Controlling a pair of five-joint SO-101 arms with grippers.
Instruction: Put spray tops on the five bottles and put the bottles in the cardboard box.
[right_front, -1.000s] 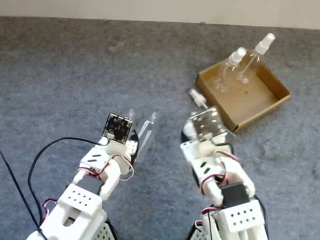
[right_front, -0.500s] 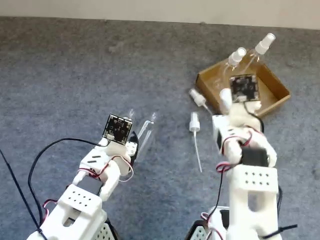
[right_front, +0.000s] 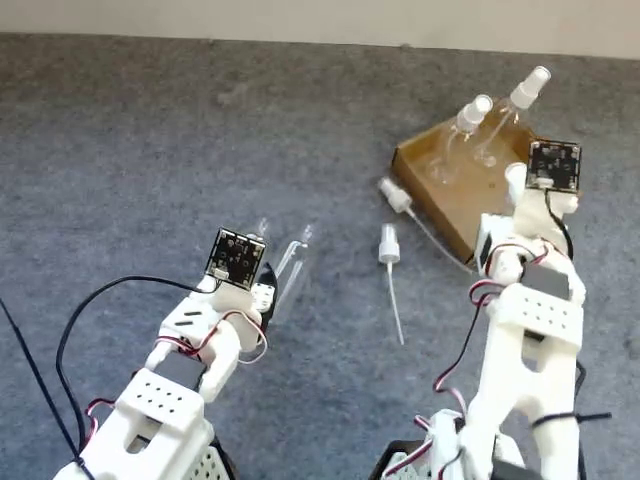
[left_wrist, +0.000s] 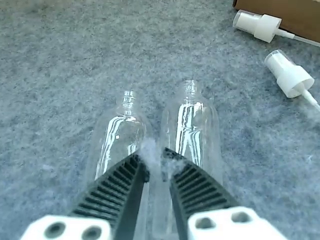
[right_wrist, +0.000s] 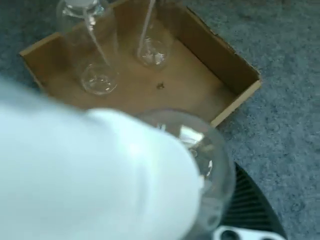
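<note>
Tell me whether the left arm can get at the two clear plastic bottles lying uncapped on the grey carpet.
Probably yes. The left gripper sits right at the two clear plastic bottles, jaws slightly apart, with nothing lying between.

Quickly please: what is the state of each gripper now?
Left gripper: slightly open, holding nothing.
Right gripper: closed on a bottle, over the cardboard box.
</note>
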